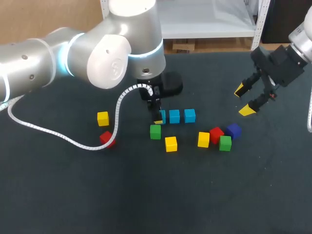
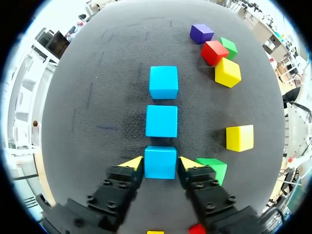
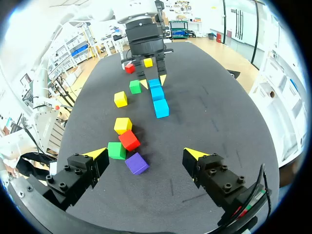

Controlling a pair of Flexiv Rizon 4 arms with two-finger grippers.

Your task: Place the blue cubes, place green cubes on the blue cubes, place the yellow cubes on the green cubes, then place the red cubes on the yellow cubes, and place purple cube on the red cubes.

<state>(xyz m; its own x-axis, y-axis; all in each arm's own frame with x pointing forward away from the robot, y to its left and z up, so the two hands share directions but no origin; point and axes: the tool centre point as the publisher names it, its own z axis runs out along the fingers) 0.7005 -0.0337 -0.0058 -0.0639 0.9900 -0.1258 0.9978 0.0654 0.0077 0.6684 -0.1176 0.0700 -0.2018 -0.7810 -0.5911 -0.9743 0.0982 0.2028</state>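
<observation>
Three blue cubes lie in a short straight row just above the middle of the head view, flat on the dark worktop [image 1: 146, 200] with narrow gaps between them. The first blue cube [image 2: 160, 158] sits inside the left claw [image 2: 161, 165], which is opening around it, a yellow tip at each of two opposite sides. The second blue cube [image 1: 174, 116] and the third blue cube [image 1: 189, 115] continue the row to the right.

Just below the row's left end is a green cube [image 1: 155, 131], with a yellow cube [image 1: 170, 144] lower right of it. Right of centre is a tight cluster: another yellow cube [image 1: 203, 139], a red cube [image 1: 216, 135], a second green cube [image 1: 224, 143] and the purple cube [image 1: 234, 130], touching or nearly so. At centre left, well apart from the others, a third yellow cube [image 1: 103, 118] sits above a second red cube [image 1: 106, 138], which lies partly behind the left arm's white cable [image 1: 73, 140].

The right claw [image 1: 243, 100] hangs in the upper right of the frame, spread wide and holding nothing, above the worktop beyond the cluster.
</observation>
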